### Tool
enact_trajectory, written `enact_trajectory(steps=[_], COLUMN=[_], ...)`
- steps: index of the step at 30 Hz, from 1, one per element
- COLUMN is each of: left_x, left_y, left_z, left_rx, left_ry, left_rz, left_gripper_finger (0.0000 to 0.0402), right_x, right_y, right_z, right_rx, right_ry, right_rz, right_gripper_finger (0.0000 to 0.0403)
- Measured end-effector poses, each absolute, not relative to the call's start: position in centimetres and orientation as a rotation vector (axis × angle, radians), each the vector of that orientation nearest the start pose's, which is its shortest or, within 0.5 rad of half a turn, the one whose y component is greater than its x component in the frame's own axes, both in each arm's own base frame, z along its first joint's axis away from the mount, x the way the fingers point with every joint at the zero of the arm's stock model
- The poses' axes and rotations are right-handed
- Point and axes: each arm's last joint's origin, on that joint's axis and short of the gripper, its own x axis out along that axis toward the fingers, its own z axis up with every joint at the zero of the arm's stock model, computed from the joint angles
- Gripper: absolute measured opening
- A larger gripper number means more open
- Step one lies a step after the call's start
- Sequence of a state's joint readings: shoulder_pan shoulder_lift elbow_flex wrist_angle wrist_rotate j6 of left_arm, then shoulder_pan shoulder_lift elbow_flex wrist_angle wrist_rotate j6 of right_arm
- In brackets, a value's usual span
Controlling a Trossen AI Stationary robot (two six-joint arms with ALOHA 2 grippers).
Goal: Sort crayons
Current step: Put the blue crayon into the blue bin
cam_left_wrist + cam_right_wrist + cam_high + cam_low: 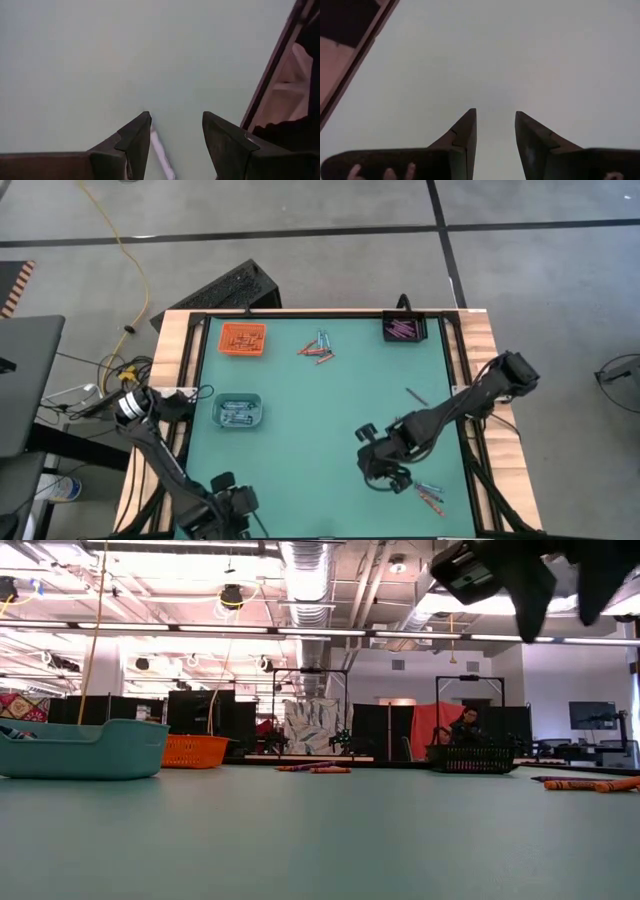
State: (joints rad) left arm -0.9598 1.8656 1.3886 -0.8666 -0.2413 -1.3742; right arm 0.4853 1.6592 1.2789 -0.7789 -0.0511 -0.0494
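Mostly sorted, orange tray (242, 339), teal tray (238, 412), black tray (404, 329), crayons (319, 348) inside

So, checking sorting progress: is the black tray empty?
No: the black tray holds several purple crayons, seen from above.

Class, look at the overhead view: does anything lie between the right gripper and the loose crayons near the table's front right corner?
Nothing visible does. The right gripper, open and empty, hovers beside the loose crayons, with only bare green table between them.
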Motion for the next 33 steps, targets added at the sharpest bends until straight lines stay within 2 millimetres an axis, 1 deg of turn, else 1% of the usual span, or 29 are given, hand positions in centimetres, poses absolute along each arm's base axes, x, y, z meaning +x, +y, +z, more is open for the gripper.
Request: enact_trajectory(steps=[5,10,17,22,24,28,30,33], left_x=[19.7,18.7,18.4,18.4,18.5,18.7,18.9,19.1], left_y=[-30.0,-30.4,-30.3,-30.2,-30.4,-30.9,-31.0,-31.0], left_z=[20.3,20.2,19.0,18.9,18.5,16.2,15.9,16.0], left_rx=[-0.458,-0.484,-0.528,-0.537,-0.531,-0.476,-0.466,-0.478], left_ry=[1.243,1.242,1.240,1.236,1.244,1.317,1.317,1.288], left_rz=[0.315,0.357,0.368,0.384,0.394,0.415,0.429,0.440], left_gripper_finger=[0.0169,0.0169,0.0169,0.0169,0.0169,0.0169,0.0169,0.0169], right_x=[29.2,29.3,29.4,29.3,29.3,29.2,29.2,29.1], right_y=[16.3,16.3,16.4,16.6,16.6,16.9,17.1,17.4], right_z=[23.9,23.9,23.9,23.9,23.9,24.0,24.0,24.0], right_rx=[-0.308,-0.306,-0.305,-0.310,-0.310,-0.307,-0.299,-0.302], right_ry=[1.137,1.128,1.116,1.112,1.112,1.107,1.099,1.087], right_rz=[0.520,0.520,0.521,0.525,0.526,0.529,0.529,0.539], right_gripper_finger=[0.0127,0.0127,0.0127,0.0127,0.0127,0.0127,0.0127,0.0127])
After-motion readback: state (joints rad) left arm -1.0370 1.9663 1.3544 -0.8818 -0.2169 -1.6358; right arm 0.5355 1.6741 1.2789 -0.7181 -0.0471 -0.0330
